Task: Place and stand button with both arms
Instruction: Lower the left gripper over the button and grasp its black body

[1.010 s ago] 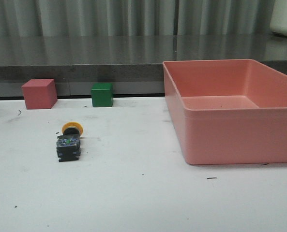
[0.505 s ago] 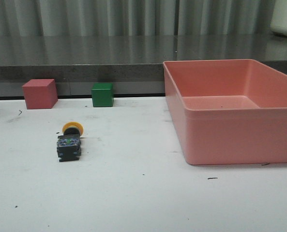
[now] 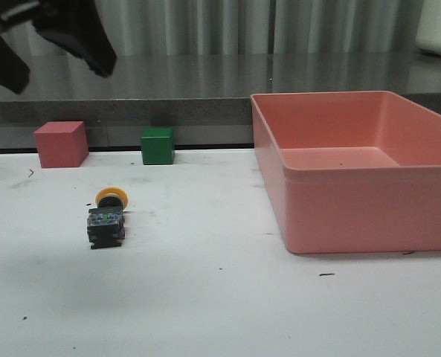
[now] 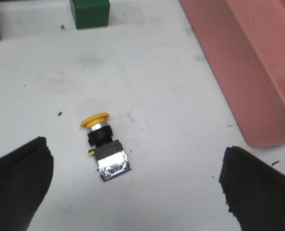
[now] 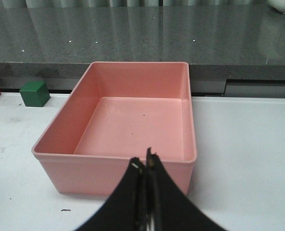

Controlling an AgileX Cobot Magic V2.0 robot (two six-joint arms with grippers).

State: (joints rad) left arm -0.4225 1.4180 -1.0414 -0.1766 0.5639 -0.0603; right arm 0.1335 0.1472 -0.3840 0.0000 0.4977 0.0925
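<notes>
Lying: button [image 3: 105, 217] on its side, near table [image 3: 220, 312] left edge.
Handling: probably light, rigid; grip boxy base.
Left end effector [image 4: 132, 185]: wide, empty.
Right end effector [image 5: 145, 166]: closed, empty.

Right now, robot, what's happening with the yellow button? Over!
Left pincer open, above the button. Right pincer shut, empty. Button lying on its side, untouched. Nothing in the way.
</notes>
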